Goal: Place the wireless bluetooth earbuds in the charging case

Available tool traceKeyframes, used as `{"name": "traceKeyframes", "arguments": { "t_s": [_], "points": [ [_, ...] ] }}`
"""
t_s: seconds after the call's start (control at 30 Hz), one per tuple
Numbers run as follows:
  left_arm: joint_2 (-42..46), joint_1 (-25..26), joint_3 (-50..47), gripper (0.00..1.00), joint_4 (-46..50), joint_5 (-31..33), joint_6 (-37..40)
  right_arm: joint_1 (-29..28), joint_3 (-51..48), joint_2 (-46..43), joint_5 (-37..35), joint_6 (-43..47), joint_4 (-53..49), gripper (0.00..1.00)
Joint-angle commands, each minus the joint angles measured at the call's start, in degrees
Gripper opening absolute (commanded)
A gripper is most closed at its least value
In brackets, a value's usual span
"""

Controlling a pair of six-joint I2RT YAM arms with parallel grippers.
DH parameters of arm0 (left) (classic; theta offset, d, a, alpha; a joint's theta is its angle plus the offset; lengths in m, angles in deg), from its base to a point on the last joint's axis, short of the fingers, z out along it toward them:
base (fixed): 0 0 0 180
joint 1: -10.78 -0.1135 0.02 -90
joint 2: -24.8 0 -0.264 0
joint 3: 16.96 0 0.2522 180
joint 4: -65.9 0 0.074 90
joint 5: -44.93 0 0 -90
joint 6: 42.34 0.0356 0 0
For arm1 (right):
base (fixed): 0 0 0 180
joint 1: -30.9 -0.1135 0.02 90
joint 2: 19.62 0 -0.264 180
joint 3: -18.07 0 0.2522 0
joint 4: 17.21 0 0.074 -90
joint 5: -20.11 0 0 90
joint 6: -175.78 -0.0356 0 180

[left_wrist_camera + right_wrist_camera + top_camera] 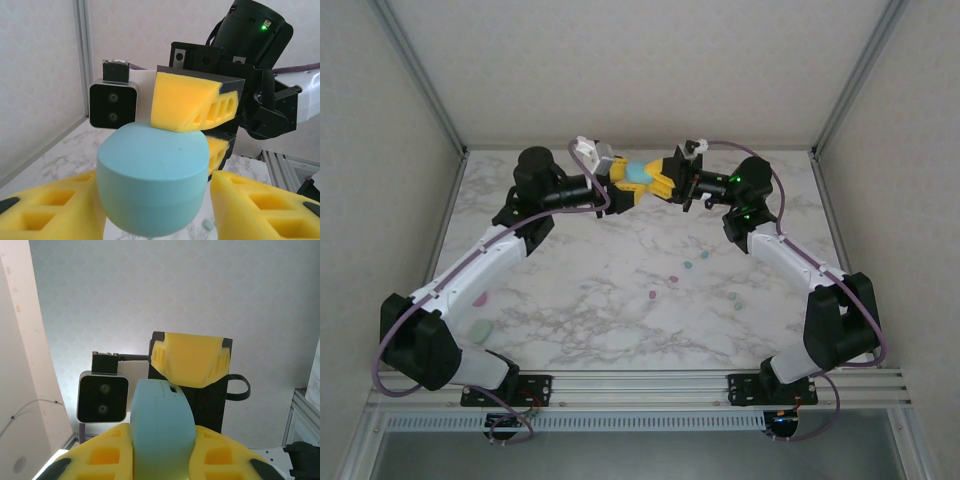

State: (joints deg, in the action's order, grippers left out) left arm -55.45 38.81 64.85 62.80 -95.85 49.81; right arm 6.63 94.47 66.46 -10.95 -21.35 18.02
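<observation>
A grey-veined marble table stands inside pale padded walls.

From above, the teal case is held off the marble at 12 o'clock, over the table's far edge. The left gripper meets it from 9 o'clock and the right gripper from 3 o'clock, with yellow fingers of both against it. The earbuds lie loose on the marble, scattered from the middle toward 4 o'clock, well apart from the case.

At the left wrist, the case sits between the left gripper's open fingers, not yet clamped. The right gripper reaches in from 1 o'clock. One of its fingers is pressed on the case's top and the other is under its far rim, closed on it. A camera shows at 10 o'clock.

At the right wrist, the case stands edge-on, pinched in the right gripper. A left finger touches its top end at 12 o'clock.
</observation>
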Motion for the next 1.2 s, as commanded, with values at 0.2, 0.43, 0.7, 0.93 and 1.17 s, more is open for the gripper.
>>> {"name": "traceKeyframes", "arguments": {
  "t_s": [0.2, 0.43, 0.7, 0.93, 1.17],
  "points": [
    [0.23, 0.45, 1.98, 0.56, -0.31, -0.98, 0.54, -0.19, -0.23, 0.07, 0.12, 2.38, -0.39, 0.04],
    [-0.07, 0.53, 2.74, 0.43, 1.90, -1.68, 1.69, -0.16, 0.12, -0.47, 0.31, 3.98, -2.91, 0.05],
    [-0.36, 1.05, 3.84, 0.48, 4.70, -1.68, 3.38, -0.26, 0.45, -1.26, 0.55, 7.50, -7.77, 0.06],
    [-0.82, 1.15, 4.19, 0.37, 4.89, -1.95, 3.44, -0.25, 0.39, -1.14, 0.67, 7.66, -8.02, 0.06],
    [-0.52, 1.16, 3.61, 0.43, 4.14, -1.88, 3.33, -0.16, -0.43, 0.23, -0.55, 0.84, 1.41, 0.05]
  ]
}}
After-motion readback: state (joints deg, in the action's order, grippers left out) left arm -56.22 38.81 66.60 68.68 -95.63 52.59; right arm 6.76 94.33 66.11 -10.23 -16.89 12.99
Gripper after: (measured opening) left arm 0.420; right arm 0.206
